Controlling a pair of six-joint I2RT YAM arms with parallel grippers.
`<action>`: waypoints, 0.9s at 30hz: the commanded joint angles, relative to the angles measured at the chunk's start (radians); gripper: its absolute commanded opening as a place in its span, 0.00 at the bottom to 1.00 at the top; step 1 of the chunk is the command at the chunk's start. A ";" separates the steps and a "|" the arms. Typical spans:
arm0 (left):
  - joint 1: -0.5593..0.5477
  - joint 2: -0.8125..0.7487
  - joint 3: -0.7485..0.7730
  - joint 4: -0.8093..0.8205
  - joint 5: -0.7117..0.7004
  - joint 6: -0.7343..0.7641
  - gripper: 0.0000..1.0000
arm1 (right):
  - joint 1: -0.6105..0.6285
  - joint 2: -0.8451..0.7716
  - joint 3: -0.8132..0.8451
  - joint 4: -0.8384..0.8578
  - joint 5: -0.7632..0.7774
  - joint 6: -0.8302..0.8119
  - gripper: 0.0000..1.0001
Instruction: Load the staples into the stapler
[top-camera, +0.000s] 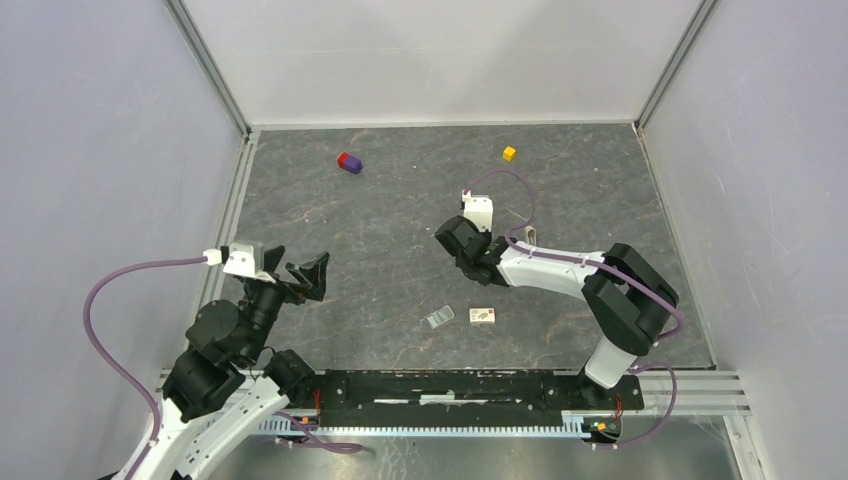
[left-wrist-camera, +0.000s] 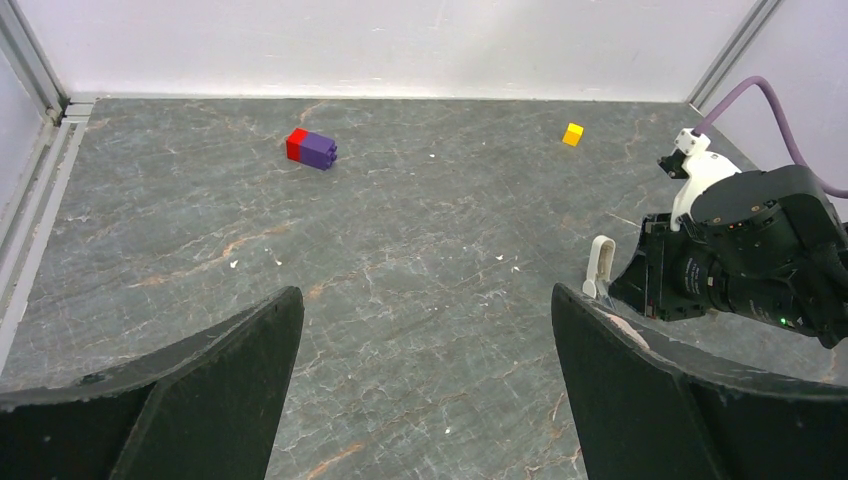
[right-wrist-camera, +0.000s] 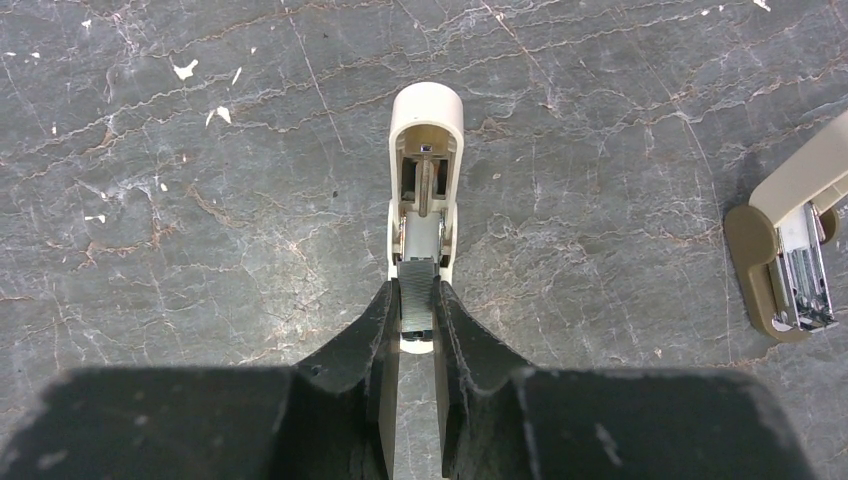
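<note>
In the right wrist view, my right gripper (right-wrist-camera: 417, 300) is shut on a grey ribbed staple strip (right-wrist-camera: 418, 290). The strip lies in the open channel of a white stapler arm (right-wrist-camera: 425, 130), which lies on the floor pointing away from the fingers. A second beige stapler arm with a grey metal inside (right-wrist-camera: 795, 250) lies apart to the right; it is hidden in the top view (top-camera: 527, 236). The right gripper (top-camera: 458, 243) is mid-floor. From the left wrist view the white arm (left-wrist-camera: 598, 262) shows beside the right gripper. My left gripper (left-wrist-camera: 428, 340) is open and empty, at the left (top-camera: 308, 275).
A small staple box (top-camera: 484, 315) and a clear plastic piece (top-camera: 438, 317) lie near the front. A red-and-purple block (top-camera: 349, 162) and a yellow cube (top-camera: 509, 153) sit at the back. Walls with metal rails enclose the floor.
</note>
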 joint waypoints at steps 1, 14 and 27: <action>0.002 -0.009 -0.006 0.045 0.011 0.035 1.00 | -0.003 0.010 0.011 0.021 0.013 0.020 0.21; 0.002 -0.007 -0.007 0.045 0.013 0.034 1.00 | -0.003 0.023 -0.011 0.024 0.012 0.033 0.20; 0.001 -0.006 -0.009 0.046 0.015 0.035 1.00 | -0.005 0.028 -0.021 0.037 0.009 0.038 0.20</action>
